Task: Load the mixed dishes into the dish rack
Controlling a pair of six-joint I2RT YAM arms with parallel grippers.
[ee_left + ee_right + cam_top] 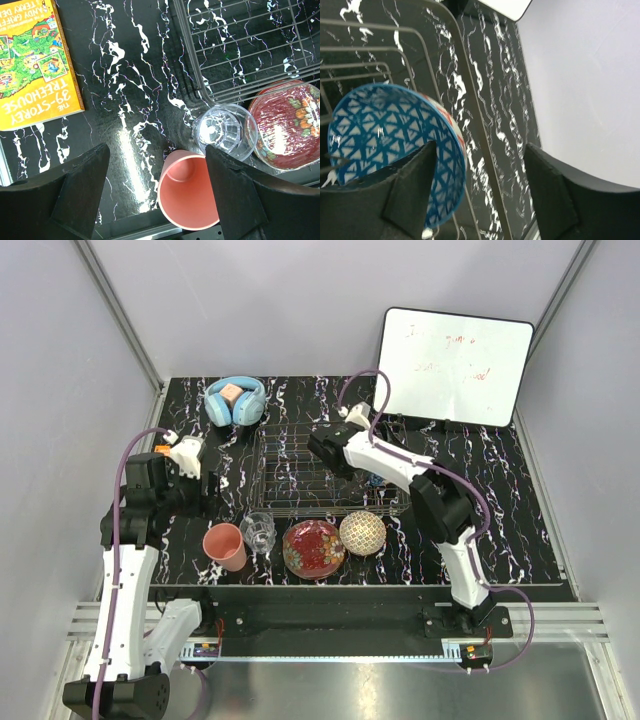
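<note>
We see the right claw (480,147) spread wide and pinching nothing. The blue bowl (390,135) stands on edge inside the rack (350,49), at the inner side of the finger on the left of the wrist view, and we cannot tell whether finger and rim touch. Past that claw's other finger lie bare table (490,100) and a pale wall, and a corner of the whiteboard (495,6) shows far ahead of it. The left claw (157,150) is spread too, empty, hanging above the table. The cup (187,192) sits under the gap between its fingers, nearer the finger on the view's right, its mouth toward the camera. The tumbler (225,131) stands just ahead of that same fingertip, just beside the cup, and the plate (290,125) lies just past the tumbler, outward from the claw. A corner of the rack is ahead of this claw on that side, near the tumbler and plate. A book (35,55) lies ahead on the opposite side. In the top view the cream bowl (362,532) sits just beyond the plate, outside the rack, and headphones (235,400) lie far ahead of the left claw.
</note>
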